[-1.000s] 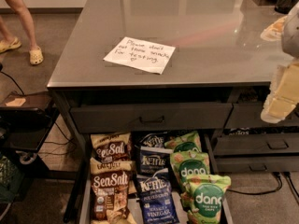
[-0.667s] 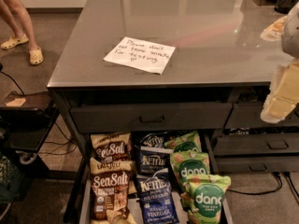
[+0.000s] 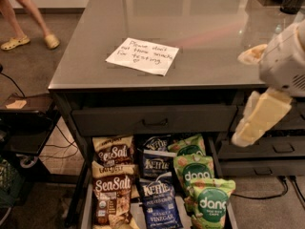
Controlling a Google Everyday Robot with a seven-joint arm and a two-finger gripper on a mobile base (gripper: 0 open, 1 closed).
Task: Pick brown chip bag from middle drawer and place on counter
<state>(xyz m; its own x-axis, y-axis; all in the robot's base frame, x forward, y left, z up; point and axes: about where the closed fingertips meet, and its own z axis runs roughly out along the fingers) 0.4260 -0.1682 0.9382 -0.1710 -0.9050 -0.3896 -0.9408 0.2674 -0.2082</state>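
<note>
Two near-identical brown chip bags lie in the left column of the open middle drawer (image 3: pixel 84 205): one at the back (image 3: pixel 113 151), one in front (image 3: pixel 112 194). The grey counter (image 3: pixel 205 27) above carries a white handwritten note (image 3: pixel 143 56). My gripper (image 3: pixel 245 97) hangs at the right edge of the view, near the counter's front right corner, above and to the right of the drawer. Its cream fingers (image 3: pixel 261 116) stand apart and hold nothing. It is well clear of the bags.
Dark blue Kettle bags (image 3: pixel 157 202) fill the drawer's middle column and green Dang bags (image 3: pixel 208 205) the right. A closed drawer with a bar handle (image 3: pixel 155 121) sits above. More drawers (image 3: pixel 267 151) are at the right, a dark cart (image 3: pixel 24 123) at the left, a person's legs (image 3: pixel 26 13) behind.
The person's legs at the top left have stepped to the right. My gripper has moved left and down, and the bags have not visibly moved.
</note>
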